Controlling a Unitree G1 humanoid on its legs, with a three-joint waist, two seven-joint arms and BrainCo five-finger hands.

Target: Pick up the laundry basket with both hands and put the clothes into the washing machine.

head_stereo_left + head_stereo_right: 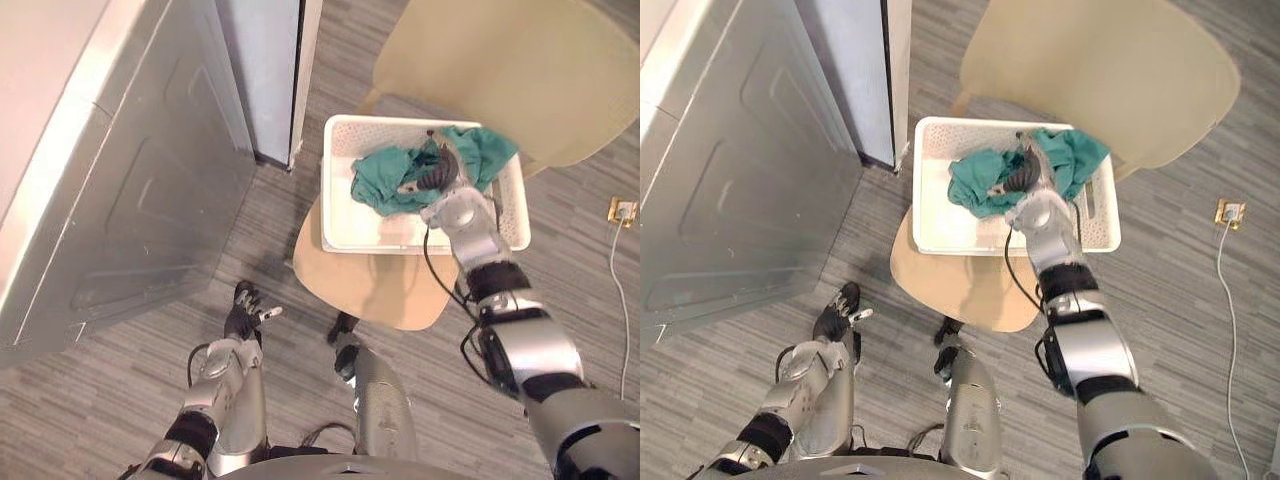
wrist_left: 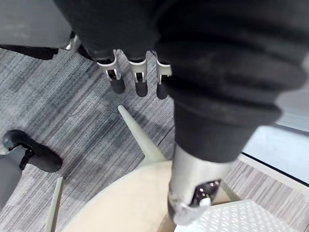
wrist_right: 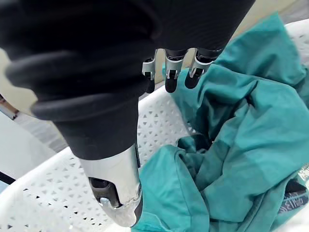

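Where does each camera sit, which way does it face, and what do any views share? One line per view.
Left eye view: on the head, looking down at the white basket of teal clothes on the chair; both hands show: left hand low, right hand over the clothes.
Right eye view: same head, same scene, slightly offset.
Left wrist view: along the left hand's fingers toward floor and chair.
Right wrist view: along the right hand's fingers into the clothes.
All four share the basket.
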